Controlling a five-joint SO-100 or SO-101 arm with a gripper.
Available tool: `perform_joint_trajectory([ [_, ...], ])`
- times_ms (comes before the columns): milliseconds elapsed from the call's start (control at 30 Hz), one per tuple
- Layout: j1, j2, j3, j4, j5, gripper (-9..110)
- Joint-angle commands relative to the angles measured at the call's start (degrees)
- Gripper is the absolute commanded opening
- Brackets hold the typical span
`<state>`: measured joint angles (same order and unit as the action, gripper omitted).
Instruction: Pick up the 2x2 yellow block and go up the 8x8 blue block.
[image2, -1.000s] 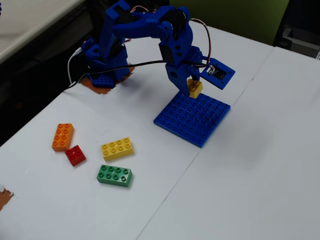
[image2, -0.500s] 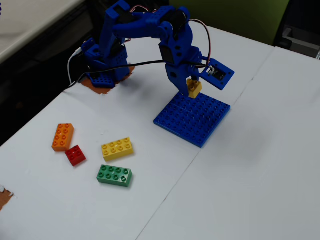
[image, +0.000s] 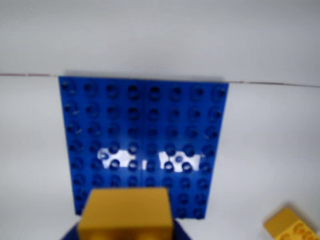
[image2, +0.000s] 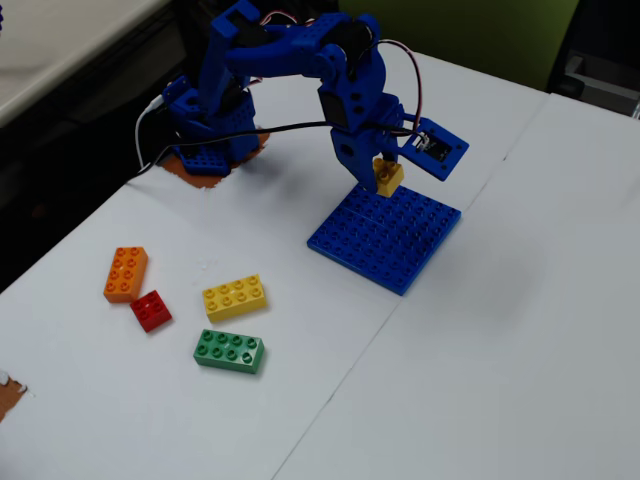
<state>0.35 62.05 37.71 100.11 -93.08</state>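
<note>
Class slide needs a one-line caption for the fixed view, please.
Blue arm's gripper holds the 2x2 yellow block just above the 8x8 blue block; four spare bricks lie at left.

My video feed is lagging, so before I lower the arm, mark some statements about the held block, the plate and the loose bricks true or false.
1. The gripper holds the 2x2 yellow block. True.
2. The held block hangs over the 8x8 blue block. True, near the plate's edge closest to the arm.
3. The red brick lies on the blue plate. False: it lies on the table beside the orange brick.
4. The longer yellow brick lies on the table, off the plate. True.
5. The green brick is stacked on the longer yellow brick. False: it lies on the table next to it.
</note>
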Motion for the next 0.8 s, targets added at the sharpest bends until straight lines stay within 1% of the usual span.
perform_joint_trajectory([
  [0,0.3,2.7,-0.2,0.3,-0.2,0],
  [767,0.1,2.7,0.4,0.4,-0.2,0],
])
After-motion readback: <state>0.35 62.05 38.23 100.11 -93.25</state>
